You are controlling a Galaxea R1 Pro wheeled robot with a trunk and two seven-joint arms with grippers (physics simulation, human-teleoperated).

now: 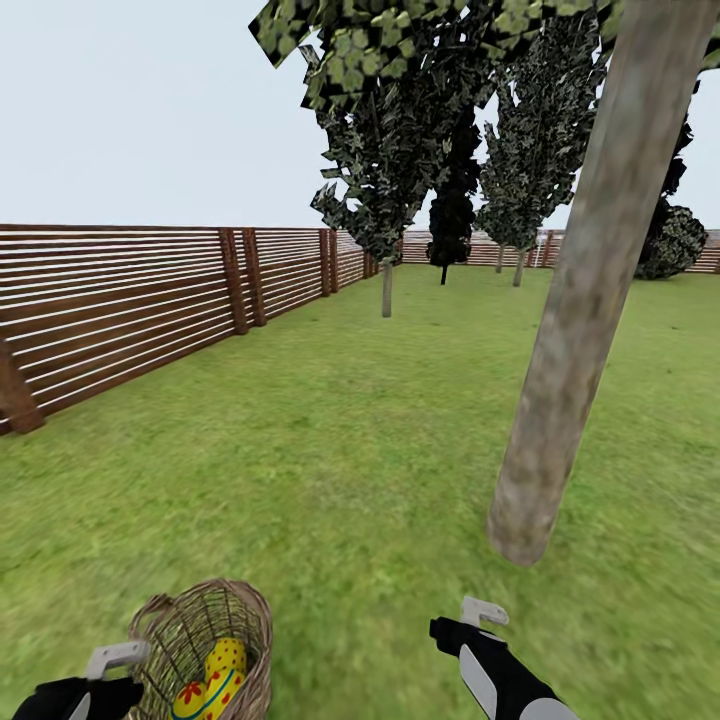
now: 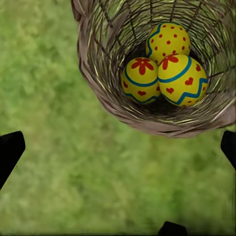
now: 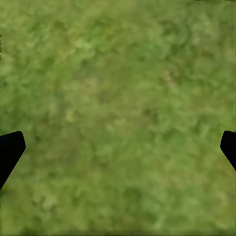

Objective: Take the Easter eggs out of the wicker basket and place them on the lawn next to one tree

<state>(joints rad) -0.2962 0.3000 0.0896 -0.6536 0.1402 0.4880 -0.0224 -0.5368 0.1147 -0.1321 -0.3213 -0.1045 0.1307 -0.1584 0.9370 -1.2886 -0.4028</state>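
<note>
Eggs (image 2: 167, 66) in basket (image 2: 147, 123) just beyond left pincer (image 2: 118, 147), spread wide, empty

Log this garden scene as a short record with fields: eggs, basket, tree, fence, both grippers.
eggs: three bright yellow eggs with red marks and blue-green bands, all inside the basket
basket: round tan-brown wicker basket, on the green lawn at the robot's left
tree: thick leaning grey-brown trunk, ahead on the right, no egg beside it
fence: brown slatted fence along the left edge of the lawn
left gripper: open, empty, beside the basket
right gripper: open, empty, above grass
</note>
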